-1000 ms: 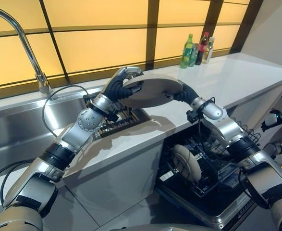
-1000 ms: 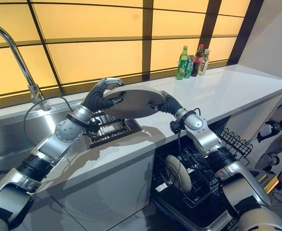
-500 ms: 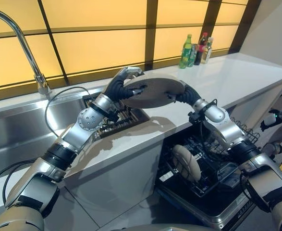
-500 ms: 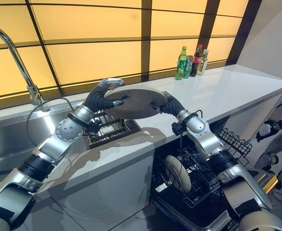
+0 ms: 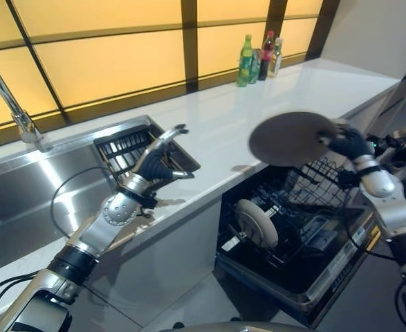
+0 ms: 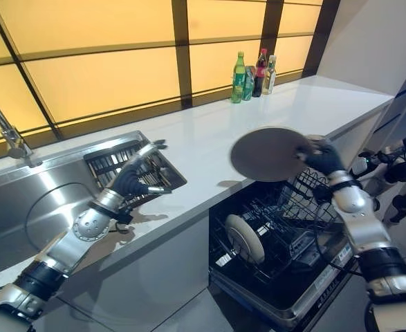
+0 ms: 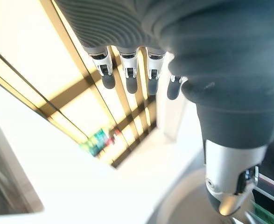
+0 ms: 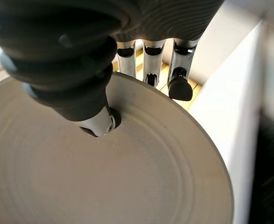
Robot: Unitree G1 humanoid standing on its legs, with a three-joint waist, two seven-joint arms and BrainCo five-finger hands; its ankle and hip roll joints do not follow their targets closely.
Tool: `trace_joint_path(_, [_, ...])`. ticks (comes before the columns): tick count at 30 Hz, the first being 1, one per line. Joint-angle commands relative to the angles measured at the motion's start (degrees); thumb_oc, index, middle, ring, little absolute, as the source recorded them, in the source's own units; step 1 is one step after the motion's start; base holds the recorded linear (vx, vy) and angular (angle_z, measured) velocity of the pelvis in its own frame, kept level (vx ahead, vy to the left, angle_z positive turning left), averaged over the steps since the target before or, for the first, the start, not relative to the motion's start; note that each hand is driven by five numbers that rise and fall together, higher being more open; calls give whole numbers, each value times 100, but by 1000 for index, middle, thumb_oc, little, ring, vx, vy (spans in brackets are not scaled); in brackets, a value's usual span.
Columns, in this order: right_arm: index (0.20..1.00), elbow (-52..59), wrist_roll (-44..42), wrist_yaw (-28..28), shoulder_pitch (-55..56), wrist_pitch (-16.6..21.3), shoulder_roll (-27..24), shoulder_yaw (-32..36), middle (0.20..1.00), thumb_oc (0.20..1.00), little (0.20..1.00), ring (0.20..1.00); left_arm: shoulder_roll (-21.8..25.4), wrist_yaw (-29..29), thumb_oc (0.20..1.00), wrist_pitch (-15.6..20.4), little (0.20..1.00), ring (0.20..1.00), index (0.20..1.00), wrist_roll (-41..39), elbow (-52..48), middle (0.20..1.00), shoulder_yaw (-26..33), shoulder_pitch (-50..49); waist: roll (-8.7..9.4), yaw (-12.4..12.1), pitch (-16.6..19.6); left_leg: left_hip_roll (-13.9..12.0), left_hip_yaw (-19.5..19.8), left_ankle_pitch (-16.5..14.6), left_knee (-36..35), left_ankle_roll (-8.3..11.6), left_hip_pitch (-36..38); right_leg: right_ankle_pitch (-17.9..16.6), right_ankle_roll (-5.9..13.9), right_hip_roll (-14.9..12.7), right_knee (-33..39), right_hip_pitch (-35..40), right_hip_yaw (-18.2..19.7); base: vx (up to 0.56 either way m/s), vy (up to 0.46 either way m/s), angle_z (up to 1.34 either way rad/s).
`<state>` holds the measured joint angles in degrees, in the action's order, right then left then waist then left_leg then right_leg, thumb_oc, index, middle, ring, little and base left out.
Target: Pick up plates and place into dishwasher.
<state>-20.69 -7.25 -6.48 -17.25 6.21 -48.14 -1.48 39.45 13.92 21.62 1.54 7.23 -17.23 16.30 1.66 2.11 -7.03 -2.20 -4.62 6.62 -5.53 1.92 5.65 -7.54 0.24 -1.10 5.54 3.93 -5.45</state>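
Far left: tap (image 5: 12, 104) above the sink (image 5: 23, 187), and a dish rack (image 5: 130, 149) set into the sink's right end. Left robot hand (image 5: 160, 160) over that rack's front edge, fingers spread and relaxed, empty; no role in the carry now.

Middle: bare white tabletop (image 5: 223, 124), with bottles (image 5: 256, 57) grouped at its back edge by the window, well apart from the action.

Below the tabletop's front edge: open dishwasher (image 6: 285, 270), lower rack (image 6: 285, 214) pulled out, one white plate (image 6: 239, 237) already upright in the tines at the rack's left side.

Right: grey plate (image 5: 291, 137) held nearly face-on above the tabletop's front right edge and the dishwasher rack, pinched at its right rim by the right robot hand (image 6: 320, 153), thumb pressed on the face and fingers (image 8: 179, 77) curled behind the rim.

Risks, judging from this: a one-handed rim pinch on a wide plate, so likely rotation or slip out of the pinch during the lowering; a fall onto the rack or the standing plate, with chipping. Also possible: the plate's lower edge clipping the tabletop edge on the way down, or landing across tines rather than between them and tipping against the white plate. Slow descent and an upright tilt before release probably needed.
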Motion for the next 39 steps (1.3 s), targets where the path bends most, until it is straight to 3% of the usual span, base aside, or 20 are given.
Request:
trace_joint_path(1, [200,-78,386,-666,-257,-141,-297,239,200,200,200,200,127,503,1000,110,1000,1000,1000,84,-334,1000,281,57,-60,38,-263,110,-117,-1131,193,-71,273,621,557,-236,-56,221,134,12,-56,-10])
trace_joint_path(4, [200,-354,605,-948,-68,-481,-340,433,200,200,200,200,153,572,1000,23,1000,1000,1000,50,-473,1000,381,-79,-90,36,-348,111,-123,-1114,188,-53,180,603,569,-229,-56,119,149,-13,-53,-10])
trace_joint_path(8, [200,-880,473,-880,-295,-823,-501,320,200,200,200,200,306,613,1000,11,1000,1000,1000,-54,-568,1000,318,44,-159,-1,-581,108,-133,-1083,217,-36,-34,573,578,-245,-82,-85,117,-119,-44,0])
trace_joint_path(21, [200,-2825,418,-548,-2295,-1465,-885,-948,200,200,200,200,735,924,1000,-284,1000,1000,1000,-340,-773,1000,-48,758,-445,-206,-1195,121,-72,-846,202,58,-599,484,501,-274,-175,-607,-102,-88,-45,1])
trace_joint_path(39, [200,-4250,1054,182,-3573,-1072,-426,-2071,200,200,200,200,741,1337,1000,-283,1000,1000,1000,-333,-740,1000,-238,1078,-866,-408,-1449,236,32,-646,123,73,-910,489,427,-398,-307,-975,-364,-41,17,5])
